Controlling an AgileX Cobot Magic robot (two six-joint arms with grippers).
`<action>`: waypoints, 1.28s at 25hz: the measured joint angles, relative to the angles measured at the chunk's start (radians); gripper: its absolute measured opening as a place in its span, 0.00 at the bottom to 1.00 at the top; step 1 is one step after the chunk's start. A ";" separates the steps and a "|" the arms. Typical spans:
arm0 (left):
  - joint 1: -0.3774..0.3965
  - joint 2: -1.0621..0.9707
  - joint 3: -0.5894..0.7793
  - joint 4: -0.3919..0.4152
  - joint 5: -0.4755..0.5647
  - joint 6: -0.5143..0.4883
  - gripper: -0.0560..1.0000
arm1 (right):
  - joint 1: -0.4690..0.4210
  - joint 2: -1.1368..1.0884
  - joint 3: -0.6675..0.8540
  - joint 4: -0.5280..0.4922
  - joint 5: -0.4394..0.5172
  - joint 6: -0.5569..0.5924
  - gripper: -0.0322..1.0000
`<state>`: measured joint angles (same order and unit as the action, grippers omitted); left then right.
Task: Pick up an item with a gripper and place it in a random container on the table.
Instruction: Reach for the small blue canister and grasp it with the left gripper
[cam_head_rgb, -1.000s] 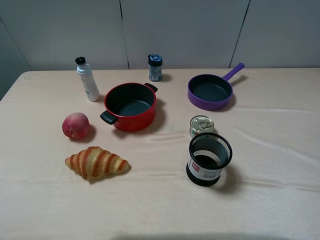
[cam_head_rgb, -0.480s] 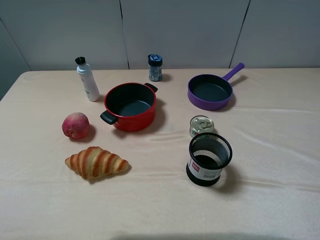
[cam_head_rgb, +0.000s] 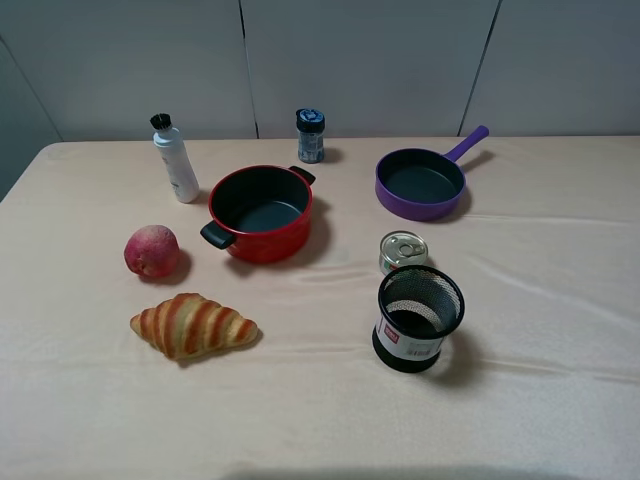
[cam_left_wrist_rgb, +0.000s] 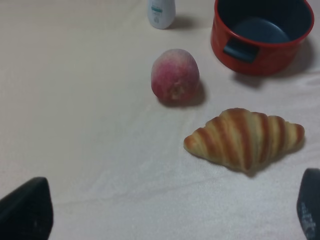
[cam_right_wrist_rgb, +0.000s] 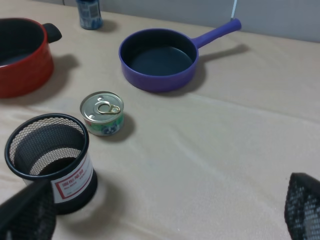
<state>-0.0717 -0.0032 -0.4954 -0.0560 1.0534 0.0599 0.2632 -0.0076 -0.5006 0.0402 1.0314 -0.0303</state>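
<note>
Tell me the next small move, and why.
Probably advance the right tool, open and empty, toward the glass jar. The jar stands untouched far back, beyond the red pot. It shows in the right wrist view, and the mesh cup sits on that side.

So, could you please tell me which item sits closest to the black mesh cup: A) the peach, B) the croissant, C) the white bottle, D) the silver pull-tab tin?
D: the silver pull-tab tin sits right behind the black mesh cup, while the other three lie far off toward the left.
</note>
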 joint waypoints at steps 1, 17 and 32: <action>0.000 0.000 0.000 0.000 0.000 0.000 0.99 | 0.000 0.000 0.000 0.000 0.000 0.000 0.70; 0.000 0.000 0.000 0.000 0.000 0.000 0.99 | 0.000 0.000 0.000 0.000 0.000 0.000 0.70; 0.000 0.313 -0.133 0.000 0.001 0.044 0.99 | 0.000 0.000 0.000 0.000 0.000 0.000 0.70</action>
<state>-0.0717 0.3097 -0.6285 -0.0560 1.0544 0.1034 0.2632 -0.0076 -0.5006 0.0402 1.0314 -0.0303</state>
